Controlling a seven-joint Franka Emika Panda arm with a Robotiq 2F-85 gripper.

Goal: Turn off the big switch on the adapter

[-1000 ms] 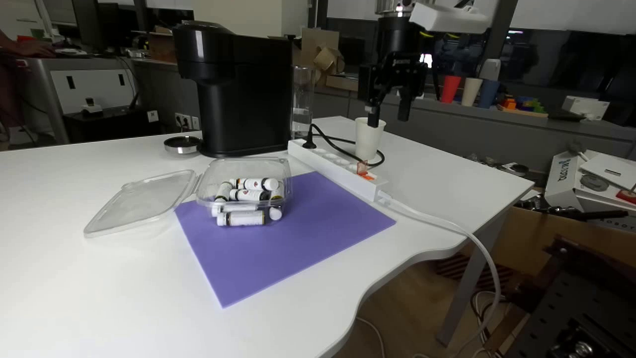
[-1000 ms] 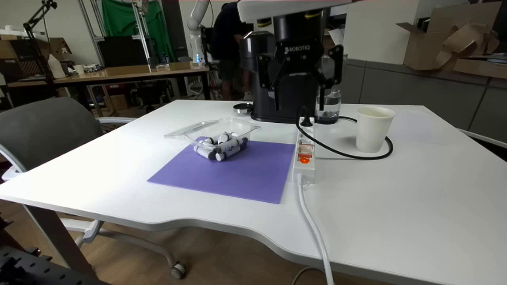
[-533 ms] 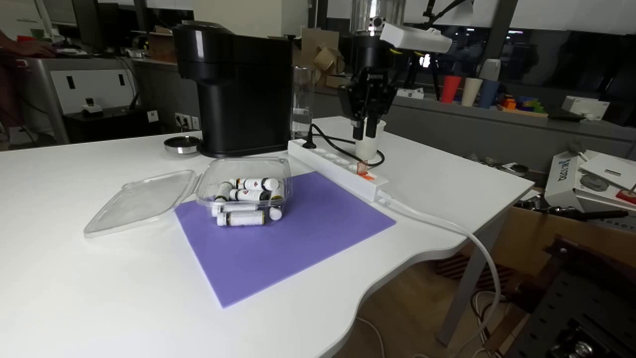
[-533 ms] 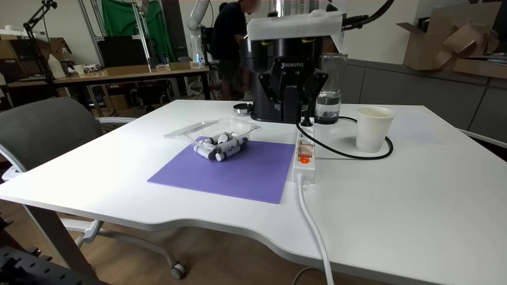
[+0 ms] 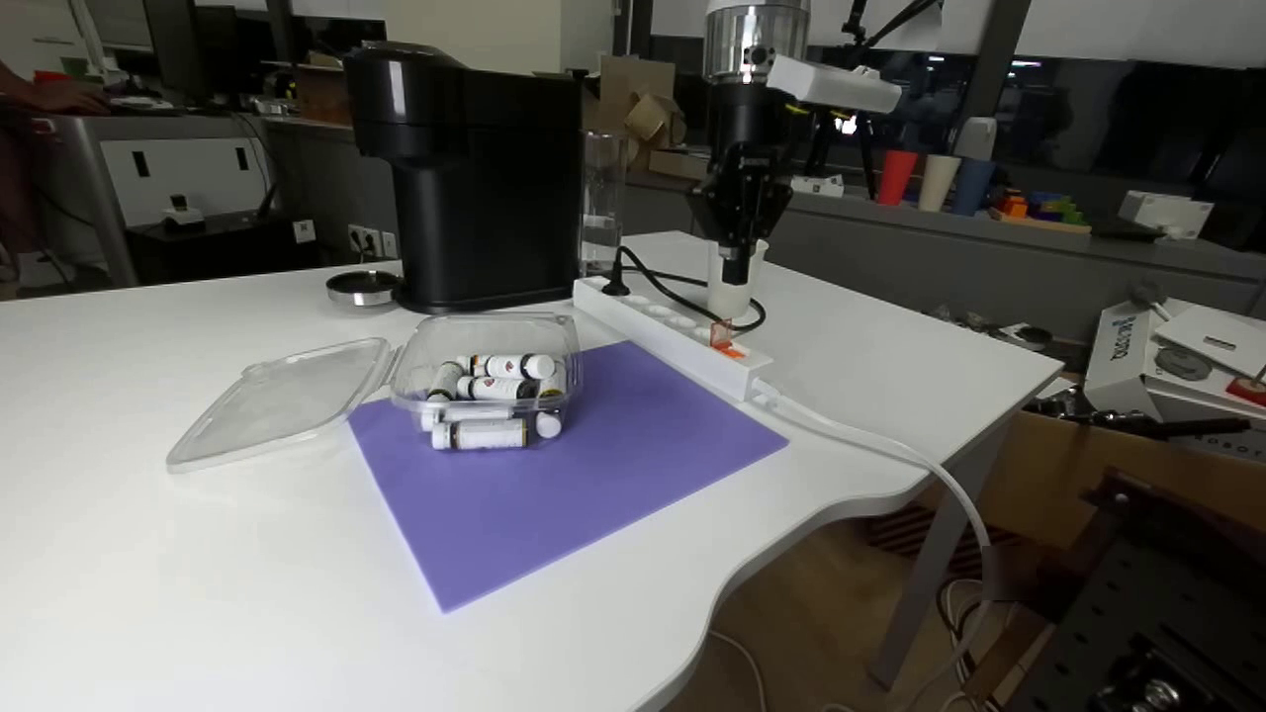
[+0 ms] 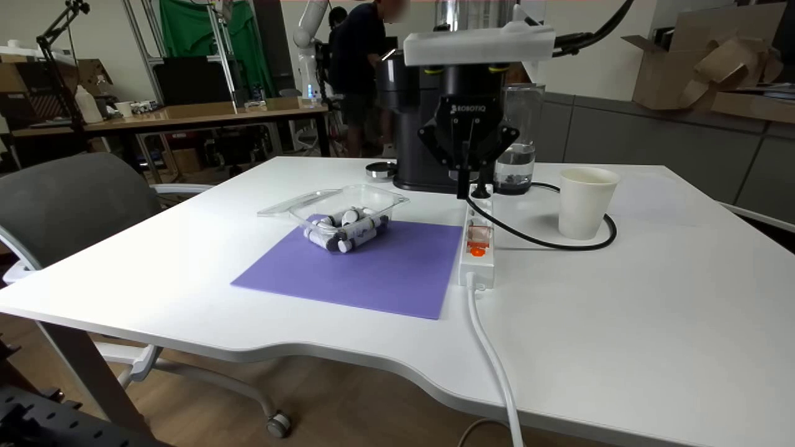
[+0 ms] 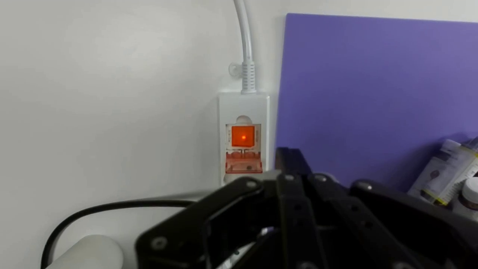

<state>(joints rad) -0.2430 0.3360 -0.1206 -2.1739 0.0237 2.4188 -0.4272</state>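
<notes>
The robot's gripper [image 5: 735, 271] hangs above the table [image 5: 198, 564], its two fingers together and tips down. In the wrist view the tips look just beside the white power strip [image 5: 663, 339], over the edge of the purple mat [image 5: 593, 485]. The switch [image 7: 243, 142] is the red-orange button near the end of the strip where the white cable [image 7: 244, 33] goes in, and the gripper is apart from it. The wrist view shows a bright dot on the button (it is too small to tell in the exterior views). Its clear red cover [image 7: 244, 165] stands open. Both exterior views show a black plug [image 6: 481, 190] at the far end; the wrist view does not. A paper cup [image 6: 586, 205] stands near the black cord [image 6: 526, 239]. Little bottles [image 5: 480, 434] lie in a clear box [image 5: 514, 331] on the mat, and the wrist view catches only a few.
</notes>
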